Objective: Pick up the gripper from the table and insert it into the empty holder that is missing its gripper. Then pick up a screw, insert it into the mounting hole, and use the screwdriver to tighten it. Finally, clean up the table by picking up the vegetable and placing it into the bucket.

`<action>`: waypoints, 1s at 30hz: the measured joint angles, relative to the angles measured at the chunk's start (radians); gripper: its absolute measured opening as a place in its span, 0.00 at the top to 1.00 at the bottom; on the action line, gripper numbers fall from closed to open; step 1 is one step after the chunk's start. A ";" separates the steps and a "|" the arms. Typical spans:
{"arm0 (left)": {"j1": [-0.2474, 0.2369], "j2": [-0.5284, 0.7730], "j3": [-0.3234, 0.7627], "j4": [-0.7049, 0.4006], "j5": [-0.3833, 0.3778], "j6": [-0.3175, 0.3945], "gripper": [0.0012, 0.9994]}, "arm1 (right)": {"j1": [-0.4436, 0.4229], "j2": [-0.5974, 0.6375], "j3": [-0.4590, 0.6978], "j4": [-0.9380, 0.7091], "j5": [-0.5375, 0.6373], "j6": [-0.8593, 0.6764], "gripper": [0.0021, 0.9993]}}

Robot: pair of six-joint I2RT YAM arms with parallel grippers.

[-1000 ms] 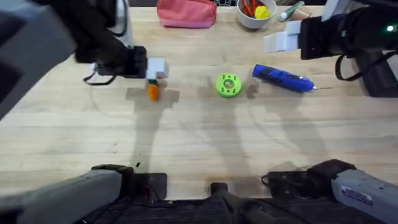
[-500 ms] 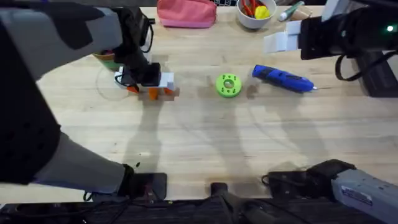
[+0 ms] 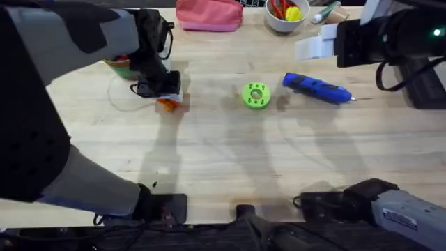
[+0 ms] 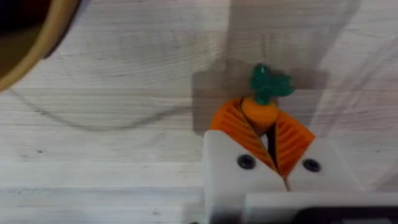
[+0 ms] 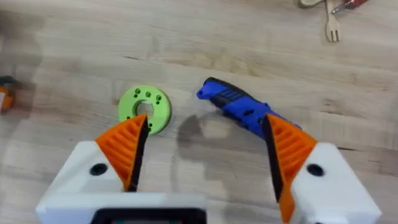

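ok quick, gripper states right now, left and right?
Left gripper: closed on the carrot, low over the table.
Right gripper: open, holding nothing, above the screwdriver.

A light wooden table (image 3: 230,160) with visible grain is seen across nearly the whole overhead view. Soft shadows are cast on it around the centre and lower middle. Along the top edge, a narrow dark strip is visible behind the table.

Orange carrot (image 4: 260,111) with green top, lying on the table, pinched between orange pads (image 4: 234,126).
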 joint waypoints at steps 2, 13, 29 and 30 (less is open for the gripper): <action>0.000 0.000 0.001 -0.001 0.000 -0.007 0.97 | 0.000 0.000 0.000 0.000 0.000 0.000 0.01; 0.028 -0.030 0.221 -0.148 0.002 -0.020 0.98 | 0.000 0.000 0.000 0.000 0.000 0.000 0.01; 0.275 -0.072 0.512 -0.092 -0.058 0.049 0.98 | 0.000 0.000 0.000 -0.001 0.000 0.000 0.01; 0.287 -0.059 0.512 -0.088 -0.058 0.050 0.98 | 0.000 0.000 0.000 0.000 0.000 0.000 0.01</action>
